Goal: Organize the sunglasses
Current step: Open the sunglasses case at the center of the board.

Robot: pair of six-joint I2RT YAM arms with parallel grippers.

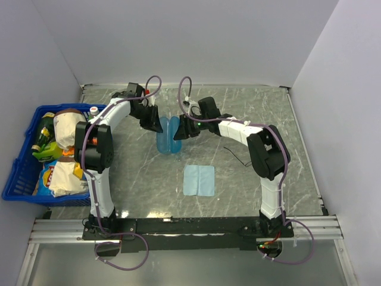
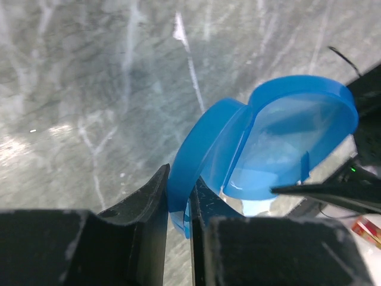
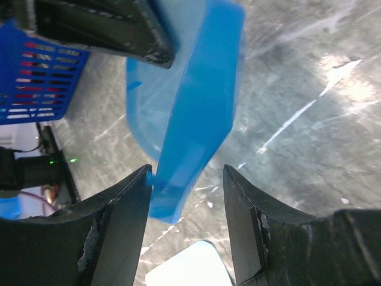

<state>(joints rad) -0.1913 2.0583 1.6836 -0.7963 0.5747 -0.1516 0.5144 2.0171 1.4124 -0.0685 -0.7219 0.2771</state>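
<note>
The blue translucent case (image 1: 168,136) stands open in a V at the table's middle. My left gripper (image 1: 152,121) is shut on the rim of its left half (image 2: 196,161). My right gripper (image 1: 179,132) is open and straddles the right half (image 3: 190,107). Its left finger (image 3: 128,208) touches the shell, and a gap remains on the right side. Of the sunglasses (image 1: 239,158) only a thin black wire piece shows on the table beside my right forearm; the arm hides the rest. The case interior (image 2: 286,137) looks empty.
A light-blue square cloth (image 1: 199,179) lies flat just in front of the case and is also seen under my right jaws (image 3: 190,268). A blue basket (image 1: 18,179) with bags and bottles sits at the left edge. White walls enclose the table.
</note>
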